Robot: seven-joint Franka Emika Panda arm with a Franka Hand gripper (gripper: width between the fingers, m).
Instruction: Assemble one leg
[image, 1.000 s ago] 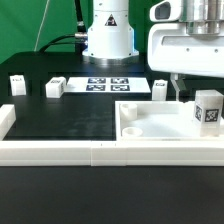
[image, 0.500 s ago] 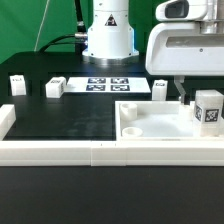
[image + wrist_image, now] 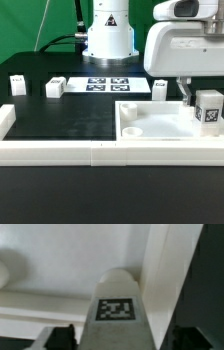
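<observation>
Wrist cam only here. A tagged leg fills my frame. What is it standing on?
Observer: The leg stands upright on the large white panel, near the panel's front corner on the exterior view's right.
Operator: Any other legs around?
Observer: Three spare legs, all lying flat on the black table: two far off at the exterior view's left, and one just behind the panel.
Operator: Marker board?
Observer: The marker board lies flat at the back, between those spares.

The white Franka arm (image 3: 190, 45) hangs low at the exterior view's right, wrist pointing down. Its two-finger gripper (image 3: 115, 339) has jaws spread apart, dark fingertips (image 3: 58, 338) visible.
</observation>
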